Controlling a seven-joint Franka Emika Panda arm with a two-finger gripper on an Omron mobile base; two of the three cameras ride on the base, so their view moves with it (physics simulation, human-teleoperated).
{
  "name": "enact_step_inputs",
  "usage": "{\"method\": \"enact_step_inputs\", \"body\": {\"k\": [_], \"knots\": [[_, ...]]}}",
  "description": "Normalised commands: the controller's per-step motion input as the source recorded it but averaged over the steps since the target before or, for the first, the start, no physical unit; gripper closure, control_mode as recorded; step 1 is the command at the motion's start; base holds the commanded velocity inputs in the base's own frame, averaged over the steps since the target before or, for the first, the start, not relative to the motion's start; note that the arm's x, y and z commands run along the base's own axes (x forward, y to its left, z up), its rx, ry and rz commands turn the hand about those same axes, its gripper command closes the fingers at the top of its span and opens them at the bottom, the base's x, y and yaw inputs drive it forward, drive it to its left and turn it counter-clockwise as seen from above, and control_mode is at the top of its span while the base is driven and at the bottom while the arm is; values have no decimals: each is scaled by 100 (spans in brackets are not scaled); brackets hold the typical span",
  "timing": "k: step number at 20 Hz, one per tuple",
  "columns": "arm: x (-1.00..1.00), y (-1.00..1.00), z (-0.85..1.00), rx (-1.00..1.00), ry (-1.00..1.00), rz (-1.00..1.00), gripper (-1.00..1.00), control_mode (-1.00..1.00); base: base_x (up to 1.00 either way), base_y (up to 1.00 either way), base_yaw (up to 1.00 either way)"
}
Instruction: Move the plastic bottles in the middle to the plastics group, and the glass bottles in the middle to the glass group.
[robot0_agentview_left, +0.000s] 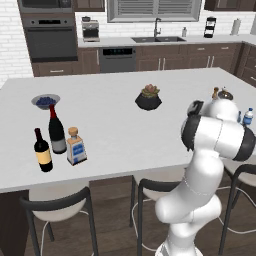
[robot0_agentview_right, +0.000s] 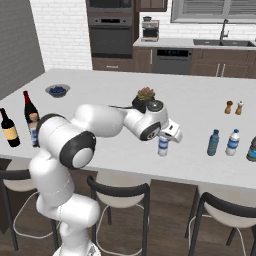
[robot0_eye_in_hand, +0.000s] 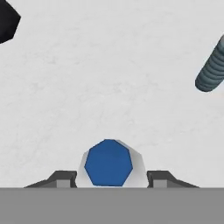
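White kitchen counter (robot0_agentview_right: 200, 155), and the end effector (robot0_eye_in_hand: 108, 183) grips a small clear plastic bottle (robot0_agentview_right: 163, 145) near the front edge, left of the teal bottle (robot0_agentview_right: 213, 142).

blue-capped bottle (robot0_eye_in_hand: 108, 162) between fingertips (robot0_eye_in_hand: 64, 178), teal bottle (robot0_eye_in_hand: 213, 68)
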Motion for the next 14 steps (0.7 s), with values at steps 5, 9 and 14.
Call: {"method": "enact_step_inputs", "body": {"k": [5, 9, 14], "knots": [[-6, -99, 7, 0, 0, -12, 100, -100, 0, 0, 0], [1, -100, 11, 0, 0, -13, 100, -100, 0, 0, 0], [0, -100, 2, 0, 0, -13, 100, -100, 0, 0, 0]]}}
